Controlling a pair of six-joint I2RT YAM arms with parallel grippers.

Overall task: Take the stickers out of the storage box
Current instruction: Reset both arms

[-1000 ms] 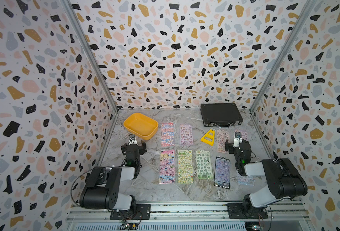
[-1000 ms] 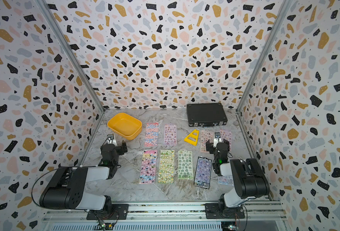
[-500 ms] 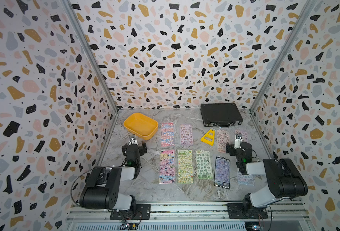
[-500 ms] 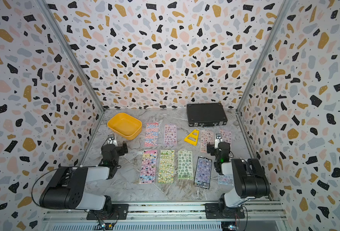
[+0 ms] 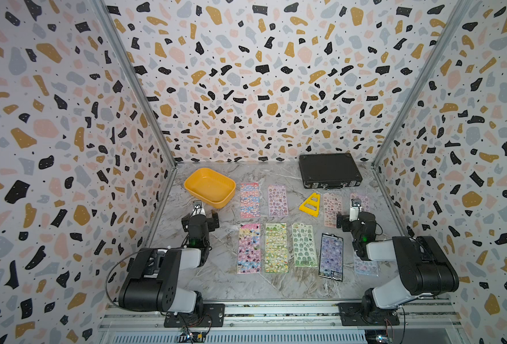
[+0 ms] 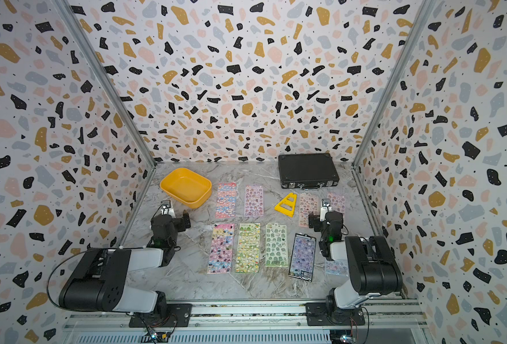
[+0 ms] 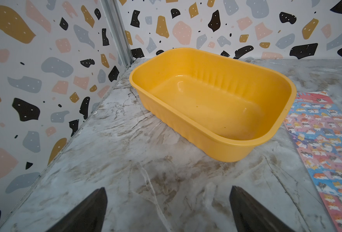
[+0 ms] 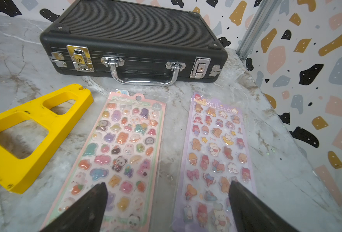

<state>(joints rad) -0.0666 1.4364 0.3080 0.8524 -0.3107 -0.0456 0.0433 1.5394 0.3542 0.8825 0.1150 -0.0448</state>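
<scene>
Two arms reach in from the near edge of the desk (image 5: 276,286). Far left, the left gripper (image 7: 168,191) sits low over bare desk, jaws spread wide with nothing between them, pointing at the storage box (image 5: 209,187). The storage box stands upright at the back left, near the wall corner, and its bare yellow bottom shows. All nine stickers (image 5: 276,247) lie flat on the desk outside it, to its right, in two rows: four sheets at the back and five in front. The leftmost back sheet lies just beside the box. A yellow triangular piece (image 8: 7,168) lies in the back row between the second and third sheets. A black briefcase (image 5: 328,169) sits shut behind them at the back right, handle toward the arms. Far right, the right gripper (image 8: 167,183) is wide open and empty, low above the gap between the pink and purple back sheets. The rightmost front sheet is partly hidden under the right arm.
</scene>
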